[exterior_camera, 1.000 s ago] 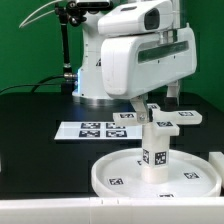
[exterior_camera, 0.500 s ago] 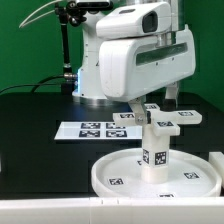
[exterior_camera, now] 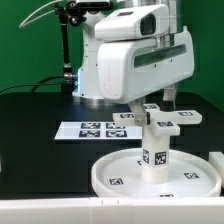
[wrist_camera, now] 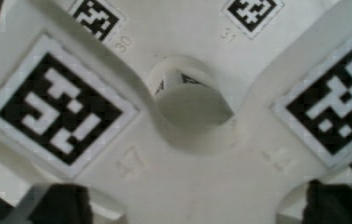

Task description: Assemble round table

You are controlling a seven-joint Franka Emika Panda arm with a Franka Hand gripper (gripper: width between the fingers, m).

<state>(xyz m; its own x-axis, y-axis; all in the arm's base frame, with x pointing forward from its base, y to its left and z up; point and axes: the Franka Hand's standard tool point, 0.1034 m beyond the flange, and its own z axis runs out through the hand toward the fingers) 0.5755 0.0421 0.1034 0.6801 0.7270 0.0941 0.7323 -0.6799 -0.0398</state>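
The large rimmed round disc (exterior_camera: 120, 172) lies at the front, and the short cylindrical leg (exterior_camera: 156, 150) stands upright in its middle. The cross-shaped foot (exterior_camera: 152, 112) sits at the leg's top with its tagged arms spread out. My gripper (exterior_camera: 150, 106) hangs straight over it. In the wrist view the foot (wrist_camera: 191, 140) fills the picture, showing the round leg below it and a tag on each arm. The gripper (wrist_camera: 191, 205) straddles it with the dark fingers (wrist_camera: 66, 205) far apart, one on each side. Whether they touch the foot I cannot tell.
The marker board (exterior_camera: 90, 129) lies flat on the black table behind the disc. The arm's white base (exterior_camera: 100, 80) stands at the back. A white part (exterior_camera: 215, 165) shows at the exterior view's right edge. A green wall closes the scene behind.
The hand has sunk a little over the foot. The disc, leg and foot have not moved.
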